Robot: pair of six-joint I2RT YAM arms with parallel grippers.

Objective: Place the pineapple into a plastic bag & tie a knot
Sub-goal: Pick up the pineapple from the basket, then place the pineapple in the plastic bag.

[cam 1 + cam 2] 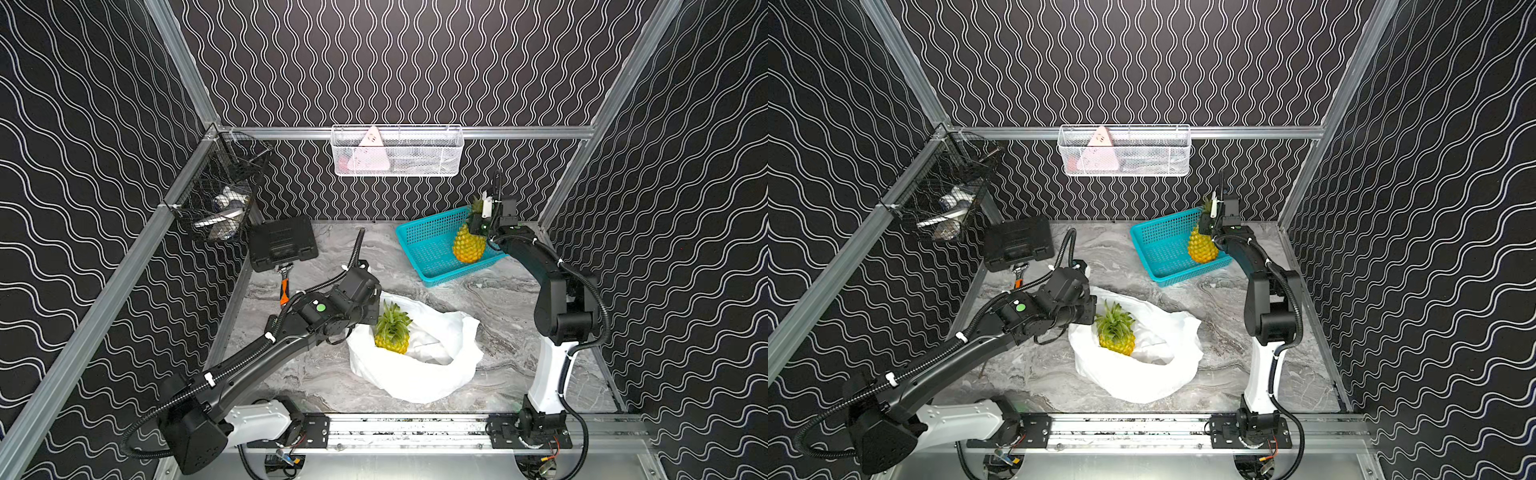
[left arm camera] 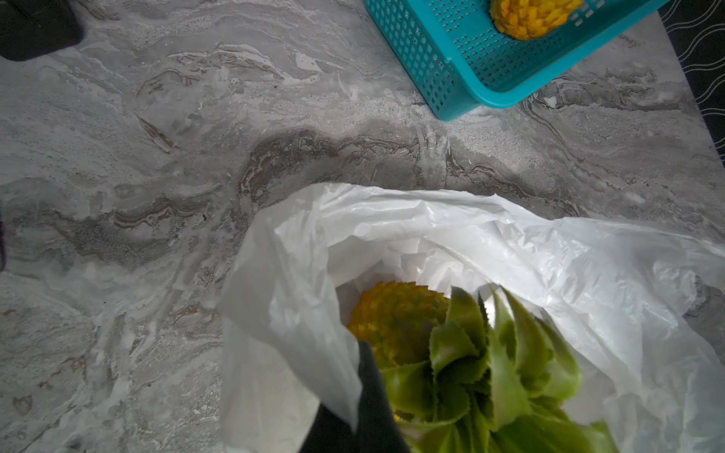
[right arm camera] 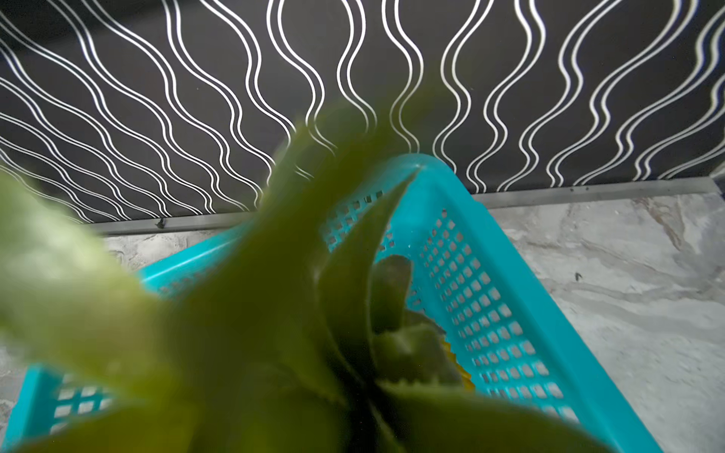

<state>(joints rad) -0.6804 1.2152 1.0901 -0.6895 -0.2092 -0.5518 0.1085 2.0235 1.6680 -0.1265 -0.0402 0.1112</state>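
Note:
A pineapple (image 1: 392, 332) (image 1: 1117, 334) (image 2: 396, 317) stands inside the open mouth of the white plastic bag (image 1: 415, 378) (image 1: 1142, 378) (image 2: 510, 251) at mid-table. My left gripper (image 1: 370, 316) (image 1: 1090, 309) is shut on the bag's rim beside the crown; bag film drapes over its black finger (image 2: 372, 396). A second pineapple (image 1: 468, 245) (image 1: 1202, 248) (image 2: 533, 17) stands in the teal basket (image 1: 428, 245) (image 3: 490, 274). My right gripper (image 1: 478, 222) (image 1: 1206, 222) sits around its crown. Blurred leaves (image 3: 274, 313) fill the right wrist view and hide the jaws.
A black tool case (image 1: 282, 243) and an orange-handled tool (image 1: 285, 286) lie at the back left. A black wire basket (image 1: 220, 195) hangs on the left rail. A white mesh basket (image 1: 397, 151) hangs on the back rail.

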